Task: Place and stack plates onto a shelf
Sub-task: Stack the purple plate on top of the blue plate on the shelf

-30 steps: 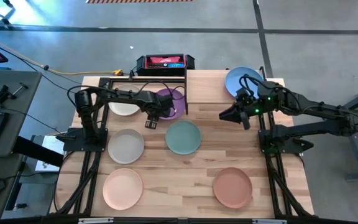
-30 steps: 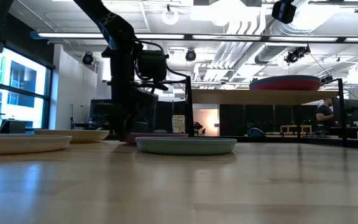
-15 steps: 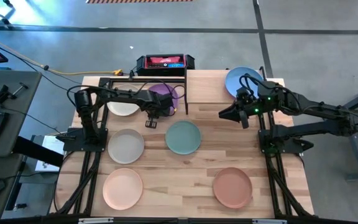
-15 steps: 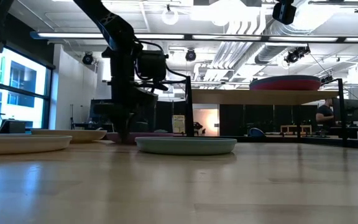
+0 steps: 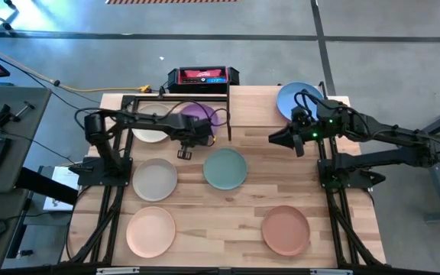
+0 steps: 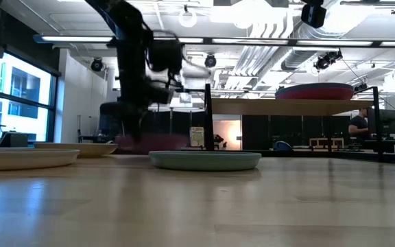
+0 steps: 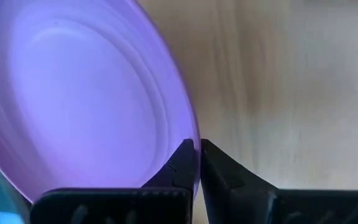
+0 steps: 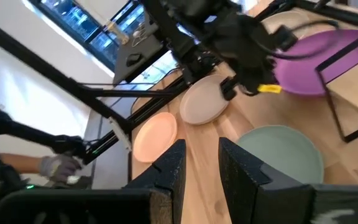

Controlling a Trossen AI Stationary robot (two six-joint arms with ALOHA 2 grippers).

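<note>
My left gripper (image 5: pixel 195 137) is shut on the purple plate (image 5: pixel 197 116), which sits inside a black metal frame (image 5: pixel 128 99) at the far left. The cream plate (image 5: pixel 150 131) lies beside it. The shelf (image 5: pixel 254 107) stands at the far right and carries the blue plate (image 5: pixel 296 98), stacked on the magenta one (image 6: pixel 314 92). My right gripper (image 5: pixel 273 140) hovers open in front of the shelf, holding nothing. Grey-beige (image 5: pixel 155 178), teal (image 5: pixel 224 168), peach (image 5: pixel 150 231) and terracotta (image 5: pixel 286 229) plates lie flat on the table. My left gripper pinches the purple plate's rim (image 7: pixel 191 134) between its two fingers, one on the inner face and one outside. The fingers come from above, pointing down at the plate's near edge. In the low view the plate (image 6: pixel 153 142) shows blurred, just above the tabletop.
A black and red box (image 5: pixel 202 76) sits beyond the far edge. The frame's posts (image 6: pixel 208 116) stand close around the purple plate. A person (image 8: pixel 55 165) shows past the table's far right side. Bare wood lies between the teal and terracotta plates.
My left gripper has shut onto the purple plate's rim. It has then drawn the plate up a little. The left arm's shoulder has swung left. My right gripper has kept still.
</note>
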